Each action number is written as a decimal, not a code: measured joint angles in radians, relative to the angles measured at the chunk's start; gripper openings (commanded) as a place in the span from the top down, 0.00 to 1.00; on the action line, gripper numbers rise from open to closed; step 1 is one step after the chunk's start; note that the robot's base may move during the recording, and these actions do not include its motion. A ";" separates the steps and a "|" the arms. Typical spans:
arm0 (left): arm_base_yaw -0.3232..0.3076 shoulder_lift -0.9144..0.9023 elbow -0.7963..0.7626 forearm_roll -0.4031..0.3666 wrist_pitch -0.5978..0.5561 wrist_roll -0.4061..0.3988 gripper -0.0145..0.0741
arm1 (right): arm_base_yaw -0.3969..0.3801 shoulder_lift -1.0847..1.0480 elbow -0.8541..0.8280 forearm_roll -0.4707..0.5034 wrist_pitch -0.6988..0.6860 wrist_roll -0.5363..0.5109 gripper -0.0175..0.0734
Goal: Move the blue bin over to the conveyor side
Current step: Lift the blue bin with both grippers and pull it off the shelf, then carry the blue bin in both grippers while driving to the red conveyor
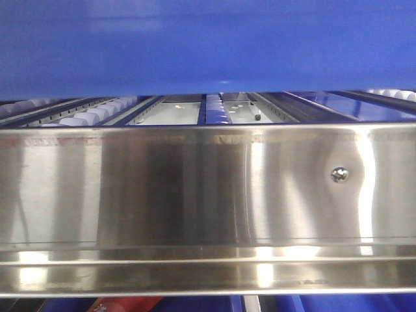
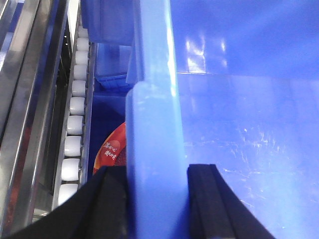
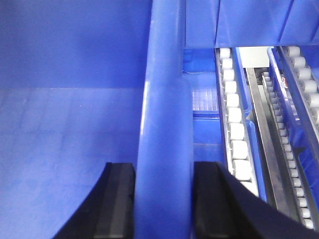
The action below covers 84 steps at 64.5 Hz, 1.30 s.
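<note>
The blue bin (image 1: 208, 45) fills the top of the front view as a glossy blue wall, raised just above the rack. My left gripper (image 2: 155, 199) is shut on the bin's thick left rim (image 2: 154, 124), one black finger on each side of the wall. My right gripper (image 3: 164, 204) is shut on the bin's right rim (image 3: 164, 124) in the same way. The bin's scratched empty inside (image 2: 249, 149) shows in both wrist views. The conveyor side with its dark belt and red frame is out of view.
A shiny stainless-steel rail (image 1: 195, 195) with a screw (image 1: 338, 173) crosses the front view under the bin. Rows of white rollers (image 2: 75, 129) (image 3: 234, 124) run along both sides of the bin. A red packet (image 2: 112, 149) lies below at the left.
</note>
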 measured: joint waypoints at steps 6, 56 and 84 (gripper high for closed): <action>0.000 0.000 0.000 0.000 0.000 0.000 0.86 | 0.000 0.000 0.000 0.000 0.000 0.000 0.90; 0.000 0.000 0.000 0.002 0.000 0.000 0.86 | 0.000 0.000 0.000 0.000 0.000 0.000 0.90; 0.000 -0.006 0.000 0.004 0.002 -0.002 0.86 | 0.000 0.000 0.000 0.005 0.000 0.000 0.90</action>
